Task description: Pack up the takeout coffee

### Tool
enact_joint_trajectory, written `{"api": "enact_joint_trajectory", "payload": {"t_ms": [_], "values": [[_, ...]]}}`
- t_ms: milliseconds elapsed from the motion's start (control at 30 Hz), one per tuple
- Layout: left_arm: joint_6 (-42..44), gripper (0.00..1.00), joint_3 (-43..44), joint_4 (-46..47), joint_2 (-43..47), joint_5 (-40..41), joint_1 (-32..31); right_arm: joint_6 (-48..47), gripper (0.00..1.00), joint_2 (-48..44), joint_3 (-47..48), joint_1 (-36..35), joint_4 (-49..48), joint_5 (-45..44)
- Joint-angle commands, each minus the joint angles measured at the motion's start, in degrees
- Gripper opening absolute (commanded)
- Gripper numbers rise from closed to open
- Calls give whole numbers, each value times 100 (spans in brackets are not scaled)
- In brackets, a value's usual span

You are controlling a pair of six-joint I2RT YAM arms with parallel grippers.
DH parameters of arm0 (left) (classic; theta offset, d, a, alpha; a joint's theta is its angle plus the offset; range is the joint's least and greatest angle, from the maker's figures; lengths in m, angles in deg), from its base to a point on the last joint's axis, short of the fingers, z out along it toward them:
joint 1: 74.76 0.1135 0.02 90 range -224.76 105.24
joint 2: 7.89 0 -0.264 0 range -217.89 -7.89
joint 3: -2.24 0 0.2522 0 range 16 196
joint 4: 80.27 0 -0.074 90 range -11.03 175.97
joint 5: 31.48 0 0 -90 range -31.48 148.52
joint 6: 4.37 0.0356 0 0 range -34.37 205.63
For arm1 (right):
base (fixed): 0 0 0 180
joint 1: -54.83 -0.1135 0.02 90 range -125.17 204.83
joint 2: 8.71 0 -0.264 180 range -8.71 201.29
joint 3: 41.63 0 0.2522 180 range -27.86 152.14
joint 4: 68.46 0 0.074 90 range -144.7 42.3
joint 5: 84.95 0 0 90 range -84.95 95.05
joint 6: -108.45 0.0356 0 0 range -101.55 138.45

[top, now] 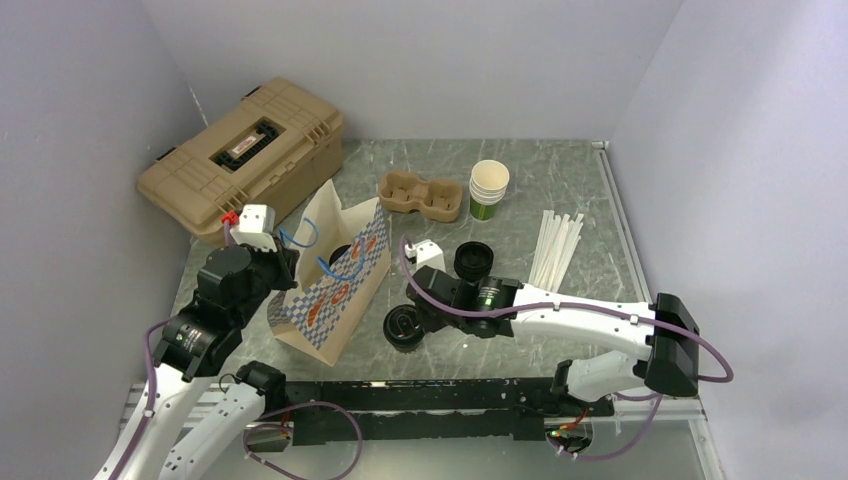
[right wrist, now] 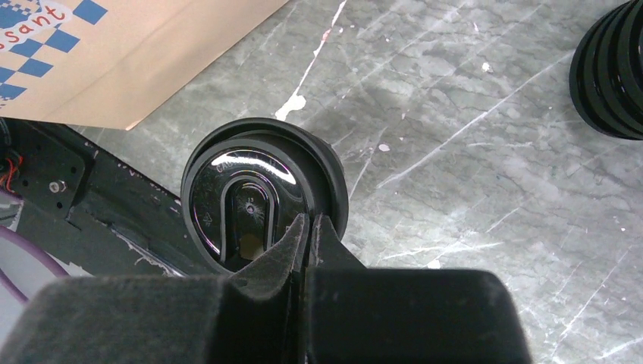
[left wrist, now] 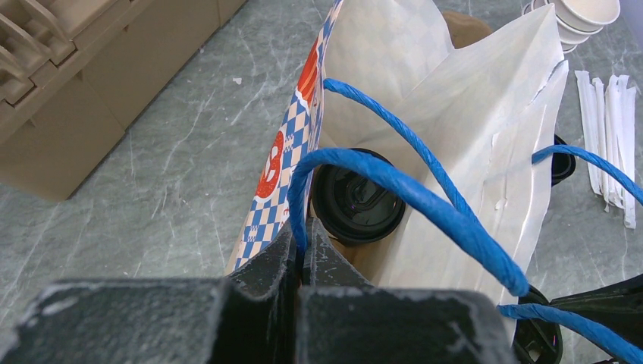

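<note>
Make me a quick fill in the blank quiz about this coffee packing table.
1. The left gripper is shut on a ___ rope handle.
2. A lidded takeout coffee stands inside the paper ___.
3. The right gripper is shut on the rim of a black ___.
4. The stacked lidless cups have ___ bottoms.
Missing words: blue, bag, lid, green.

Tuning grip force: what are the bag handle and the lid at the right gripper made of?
Bag handle: twisted blue cord, probably paper twine, matte; spiral strands show.
Lid: black plastic, it seems, glossy; sharp highlights, moulded recess.
</note>
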Motion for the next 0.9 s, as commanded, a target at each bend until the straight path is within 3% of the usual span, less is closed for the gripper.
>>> {"api": "enact_joint_trajectory", "payload": {"t_ms": [0, 867], "values": [[51, 0, 42, 125, 47, -90, 4, 99, 0, 384, -257, -184, 712, 308], [62, 0, 51, 107, -13, -138, 3, 288, 0, 1849, -203, -1009, 1602, 449]]}}
